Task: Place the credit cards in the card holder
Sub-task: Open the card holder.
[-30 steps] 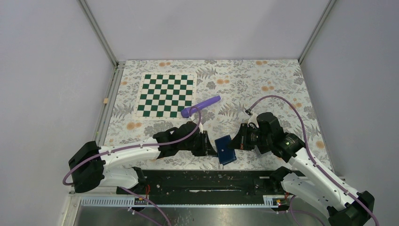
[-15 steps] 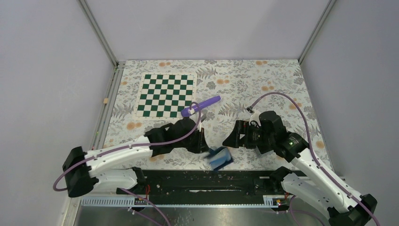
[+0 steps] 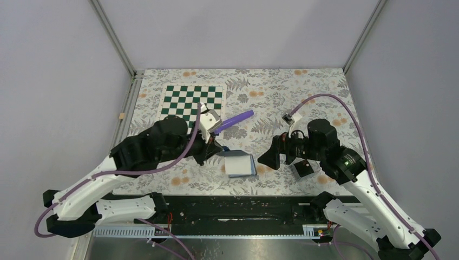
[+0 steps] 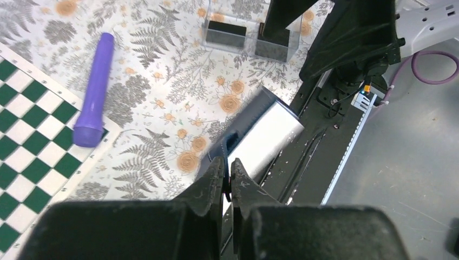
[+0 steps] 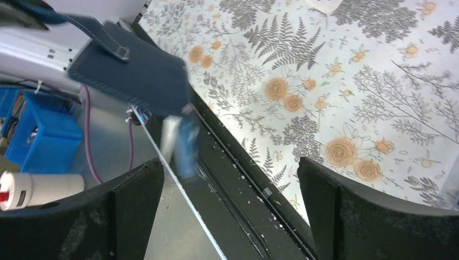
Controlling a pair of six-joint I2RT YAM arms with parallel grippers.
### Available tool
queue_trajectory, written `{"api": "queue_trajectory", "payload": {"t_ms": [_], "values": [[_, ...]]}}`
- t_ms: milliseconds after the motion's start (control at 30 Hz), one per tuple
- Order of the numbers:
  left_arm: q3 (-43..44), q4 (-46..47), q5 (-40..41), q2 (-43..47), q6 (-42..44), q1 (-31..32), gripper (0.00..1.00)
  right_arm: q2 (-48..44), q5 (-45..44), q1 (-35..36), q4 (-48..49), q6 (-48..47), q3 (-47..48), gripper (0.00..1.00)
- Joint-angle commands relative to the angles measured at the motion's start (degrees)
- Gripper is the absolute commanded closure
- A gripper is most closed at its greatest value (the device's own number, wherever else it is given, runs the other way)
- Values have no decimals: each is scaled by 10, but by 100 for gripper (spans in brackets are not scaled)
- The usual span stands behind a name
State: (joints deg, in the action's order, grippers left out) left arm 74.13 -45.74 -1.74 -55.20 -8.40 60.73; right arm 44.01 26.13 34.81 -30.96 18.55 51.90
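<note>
1. Jaws of the left gripper (image 4: 227, 169) are pinched almost together on the snap tab of the card holder (image 3: 240, 163). Those of the right gripper (image 5: 230, 165) are spread wide, with nothing between them.
2. The card holder hangs unfolded from the left fingers, lifted off the floral table (image 3: 325, 103). Its pale inside faces up in the top view, while its navy outside and snap tab (image 5: 120, 52) face the right wrist camera.
3. The right gripper points at the holder, near it but apart.
4. A clear tray (image 4: 246, 38) holding dark cards (image 4: 273, 47) stands beside the right arm.
5. Farther back, a purple cylinder (image 4: 95, 85) lies with its thick end on the edge of the chessboard mat (image 3: 192, 108).
</note>
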Motion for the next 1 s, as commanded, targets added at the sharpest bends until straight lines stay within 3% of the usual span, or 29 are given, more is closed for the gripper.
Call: {"api": "queue_trajectory", "payload": {"t_ms": [0,300,633,967], "values": [[83,-63,43,11,48,1,100,3,68,1,58,-33,20,1],[152,-101,46,1,-10,1,100,18,98,36,147,12,31,1],[187,-139,121,-41,-104,1,100,58,-40,116,115,57,94,1],[190,-144,99,-54,-127,1,100,97,-95,164,77,11,142,1]]}}
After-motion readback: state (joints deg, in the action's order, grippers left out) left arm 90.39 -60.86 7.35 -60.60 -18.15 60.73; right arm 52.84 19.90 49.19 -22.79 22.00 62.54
